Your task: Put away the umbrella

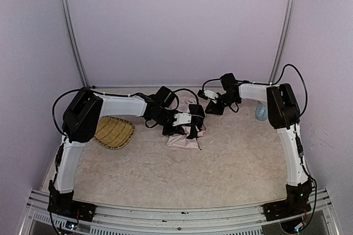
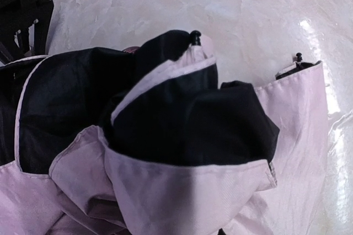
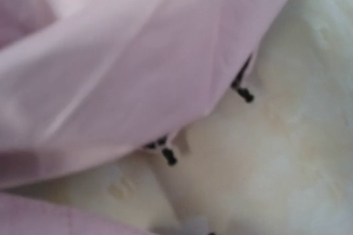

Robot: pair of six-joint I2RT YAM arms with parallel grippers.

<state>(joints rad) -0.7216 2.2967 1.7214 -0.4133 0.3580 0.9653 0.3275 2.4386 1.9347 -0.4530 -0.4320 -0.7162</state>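
The umbrella point(image 1: 183, 139) lies collapsed and bunched in the middle of the table, pale pink with a black lining. My left gripper point(image 1: 193, 129) is down on its top edge. In the left wrist view the umbrella point(image 2: 182, 191) fills most of the frame and hides my fingers; black rib tips point(image 2: 194, 37) stick out. My right gripper point(image 1: 212, 106) is just behind and to the right of the umbrella. The right wrist view is blurred and shows pink fabric point(image 3: 127, 64) very close, with rib tips point(image 3: 170, 156) over the pale table; no fingers show.
A yellow woven tray point(image 1: 114, 132) lies at the left under the left arm. A pale blue object point(image 1: 261, 112) stands at the back right behind the right arm. Two metal poles point(image 1: 70, 25) rise along the back wall.
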